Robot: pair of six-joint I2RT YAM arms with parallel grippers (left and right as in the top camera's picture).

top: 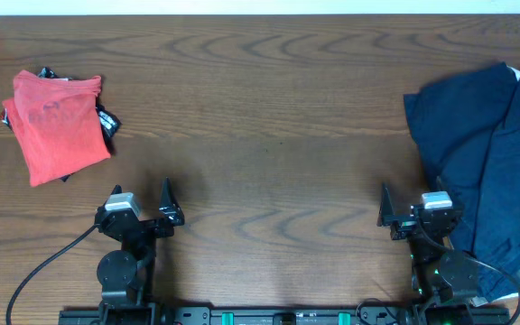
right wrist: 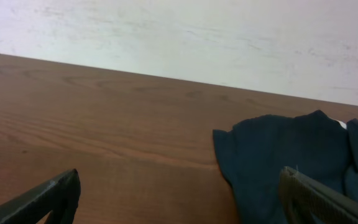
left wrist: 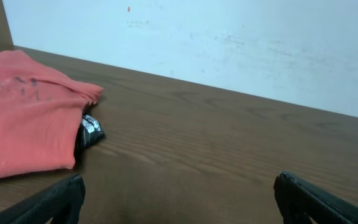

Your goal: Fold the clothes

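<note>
Wood table (top: 269,108): coral-red shirt (top: 57,122) folded at 10 o'clock, likely the done stack; rumpled navy shirts (top: 486,153) at 3 await folding. Left gripper (top: 141,197) and right gripper (top: 412,203) sit at 6, jaws spread, empty.

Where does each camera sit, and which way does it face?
Overhead: above the table, looking straight down; shows left end effector and right end effector.
Left wrist: low on the left arm, facing the far wall; own fingers at bottom.
Right wrist: likewise on the right arm; own fingers at bottom.
Shared: overhead and left wrist, the coral-red shirt; overhead and right wrist, the navy shirt.
</note>
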